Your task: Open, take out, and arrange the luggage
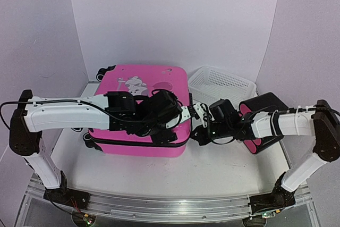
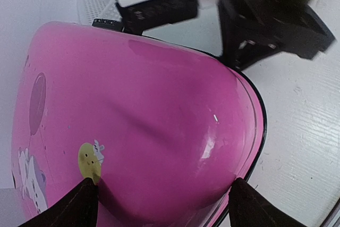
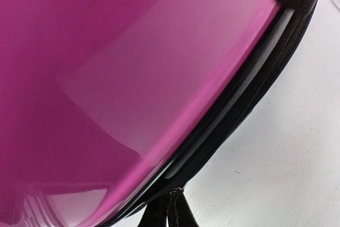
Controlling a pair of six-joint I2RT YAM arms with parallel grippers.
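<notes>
Bright-pink luggage [image 1: 127,75] lies flat and closed on the white table [image 1: 212,174], left of centre, with its black wheels at its left end. The left arm stretches across the lid and hides much of the cartoon print. The left gripper [image 2: 167,208] is spread wide over the shell's near right corner. The right gripper [image 1: 204,127] is clenched tight at the black zip trim on the case's right side; whether it pinches anything cannot be told. A white mesh basket [image 1: 247,84] sits just behind. A black case with pink ends [image 1: 265,104] is partly hidden by the right forearm.
</notes>
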